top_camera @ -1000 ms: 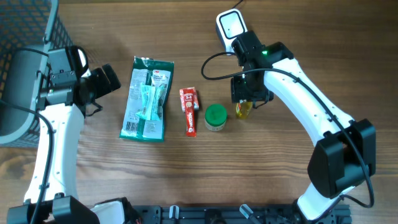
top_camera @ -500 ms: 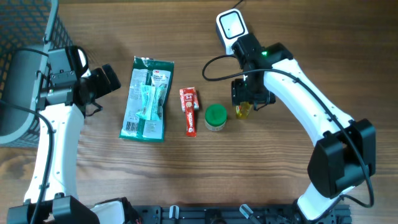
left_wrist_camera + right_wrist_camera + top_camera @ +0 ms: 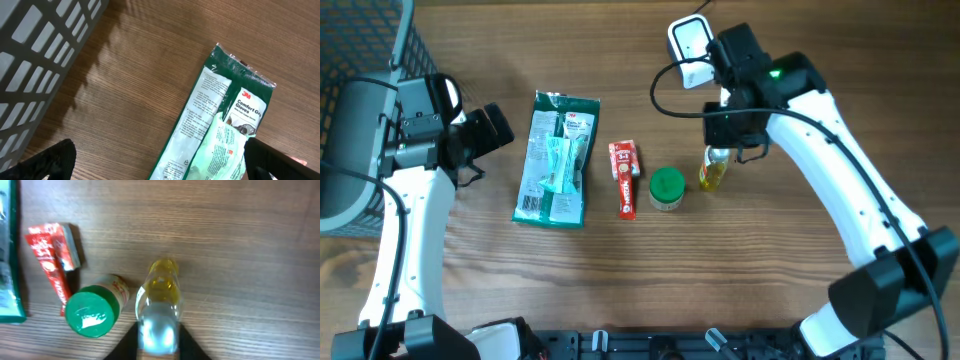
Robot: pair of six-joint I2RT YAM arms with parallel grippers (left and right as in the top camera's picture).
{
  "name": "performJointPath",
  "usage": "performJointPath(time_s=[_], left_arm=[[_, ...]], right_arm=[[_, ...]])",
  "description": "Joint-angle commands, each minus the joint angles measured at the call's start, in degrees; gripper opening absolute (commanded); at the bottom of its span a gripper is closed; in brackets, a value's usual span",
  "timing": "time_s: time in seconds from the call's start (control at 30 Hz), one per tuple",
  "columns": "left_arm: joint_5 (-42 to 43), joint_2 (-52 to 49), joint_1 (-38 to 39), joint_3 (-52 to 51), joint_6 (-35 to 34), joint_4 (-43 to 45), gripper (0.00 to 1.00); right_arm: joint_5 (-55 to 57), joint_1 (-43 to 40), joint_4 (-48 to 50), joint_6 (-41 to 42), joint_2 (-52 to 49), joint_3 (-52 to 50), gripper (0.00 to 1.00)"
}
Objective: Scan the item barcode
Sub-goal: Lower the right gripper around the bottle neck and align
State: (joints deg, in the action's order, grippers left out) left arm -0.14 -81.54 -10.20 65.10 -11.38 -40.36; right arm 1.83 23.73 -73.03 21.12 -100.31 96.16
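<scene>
While the green-lidded jar (image 3: 667, 187) sat nearest the robot's side of the table (image 3: 520, 290), a red tube (image 3: 623, 178) lay just beside it on the left and a small yellow bottle (image 3: 161, 287) just beside it on the right. The right gripper (image 3: 158, 339) pinched the bottle's silver cap between its jaws. Farther left a green glove pack (image 3: 556, 158) lay flat; the left gripper (image 3: 490, 135) hung near its left edge, jaws spread wide and holding nothing. Beyond the bottle lay a white scanner (image 3: 688, 40) with a black cable, and a dark mesh basket (image 3: 360, 40) filled the far left corner.
</scene>
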Motion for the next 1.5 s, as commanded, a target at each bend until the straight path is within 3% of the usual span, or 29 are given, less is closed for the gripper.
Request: performJointPath(time_s=[0.0,0.3,0.83,1.07,1.13,1.23,1.27,1.47], left_arm=[[-0.2,0.0,-0.2,0.3,0.7,0.0,1.00],[-0.2,0.0,-0.2,0.3,0.7,0.0,1.00],[-0.2,0.0,-0.2,0.3,0.7,0.0,1.00],[-0.2,0.0,-0.2,0.3,0.7,0.0,1.00],[-0.2,0.0,-0.2,0.3,0.7,0.0,1.00],[-0.2,0.0,-0.2,0.3,0.7,0.0,1.00],[-0.2,0.0,-0.2,0.3,0.7,0.0,1.00],[-0.2,0.0,-0.2,0.3,0.7,0.0,1.00]], right_arm=[[0.9,-0.3,-2.1,-0.1,3.0,1.7,0.04],[0.7,-0.3,-4.3,1.4,2.4,1.6,0.04],[-1.5,-0.3,3.7,1.5,2.1,-8.8,0.04],[-1.2,-0.3,3.4,1.4,2.3,-5.6,0.06],[-1.2,-0.3,3.1,1.4,2.3,-3.7,0.16],[-1.2,-0.3,3.3,1.4,2.3,-2.2,0.54],[-0.6,-0.3,3.6,1.6,2.3,-1.9,0.59],[0.7,-0.3,3.1,5.9,2.3,-1.4,0.65]])
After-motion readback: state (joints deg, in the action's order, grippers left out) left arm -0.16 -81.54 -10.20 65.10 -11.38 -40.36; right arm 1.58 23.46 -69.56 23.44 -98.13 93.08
